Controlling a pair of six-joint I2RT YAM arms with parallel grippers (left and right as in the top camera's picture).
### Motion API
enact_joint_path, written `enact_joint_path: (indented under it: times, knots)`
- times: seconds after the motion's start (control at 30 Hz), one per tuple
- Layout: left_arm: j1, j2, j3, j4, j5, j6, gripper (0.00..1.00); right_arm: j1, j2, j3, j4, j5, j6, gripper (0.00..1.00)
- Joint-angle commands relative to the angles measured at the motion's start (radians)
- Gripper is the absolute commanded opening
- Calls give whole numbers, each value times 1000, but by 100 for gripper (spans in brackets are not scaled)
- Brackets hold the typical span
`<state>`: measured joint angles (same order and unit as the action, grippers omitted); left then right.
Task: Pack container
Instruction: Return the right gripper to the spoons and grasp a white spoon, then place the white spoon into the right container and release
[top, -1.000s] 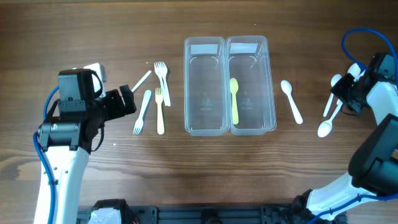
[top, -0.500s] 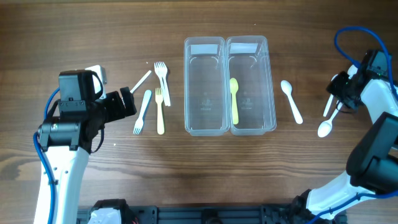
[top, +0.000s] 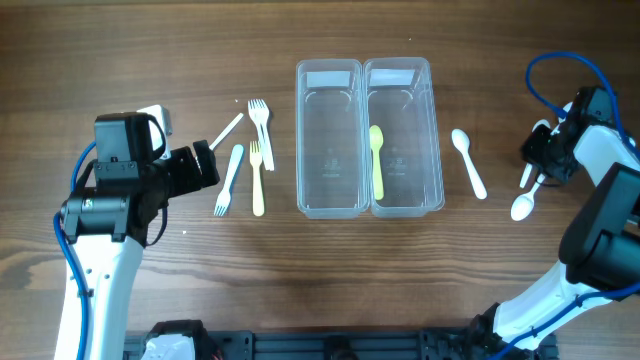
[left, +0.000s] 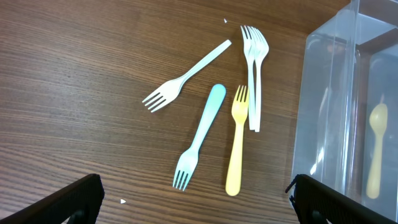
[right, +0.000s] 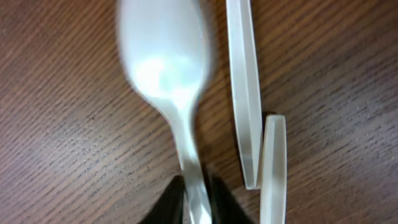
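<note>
**Right pincer clamped on a spoon, left pincer apart by the forks**

Overhead: two clear tubs stand touching, side by side, mid-counter (top: 300, 270). The left container (top: 328, 200) holds nothing that can be seen. The right container (top: 404, 200) holds a yellow spoon (top: 377, 160) lying lengthwise. Just right of the tubs lies a lone spoon (top: 468, 162), apart from them. Further right, the right pincer (top: 541, 160) sits over the handle end of a white spoon (top: 524, 205), whose bowl points toward the far edge. To the left of the tubs lie a pair of white forks (top: 262, 120), a single white fork (top: 227, 130), a blue fork (top: 230, 178) and a yellow fork (top: 257, 177). The left pincer (top: 205, 164) hangs just left of them.

Left wrist: the left pincer's fingers (left: 68, 202) show only at the bottom corners, spread wide with nothing between them. The forks lie on the wood ahead. The blue and yellow forks lie side by side, the blue one's tines toward the camera, the yellow one's away. The tub wall is at the right.

Right wrist: the dark fingertips (right: 171, 198) press together on the white spoon's handle, with the bowl blurred above them. Two white handles (right: 244, 93) lie just to the right on the wood.
</note>
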<state>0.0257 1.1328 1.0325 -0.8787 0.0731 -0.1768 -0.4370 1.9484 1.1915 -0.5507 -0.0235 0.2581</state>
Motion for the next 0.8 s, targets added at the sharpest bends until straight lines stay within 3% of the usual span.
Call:
enact_joint_path:
  times: [0.0,0.33,0.6,0.77]
  knots:
    - [6,1,17,0,-3,16,100,2,52,-6,-37,2,6,8]
    - [6,1,17,2,-3,16,100,35,-36,108,-197,-3,7,4]
    - [6,1,17,6,-3,16,100,340,-381,185,-237,-93,-23,4]
    - [6,1,17,6,-3,16,100,583,-390,171,-242,-76,-34,4]
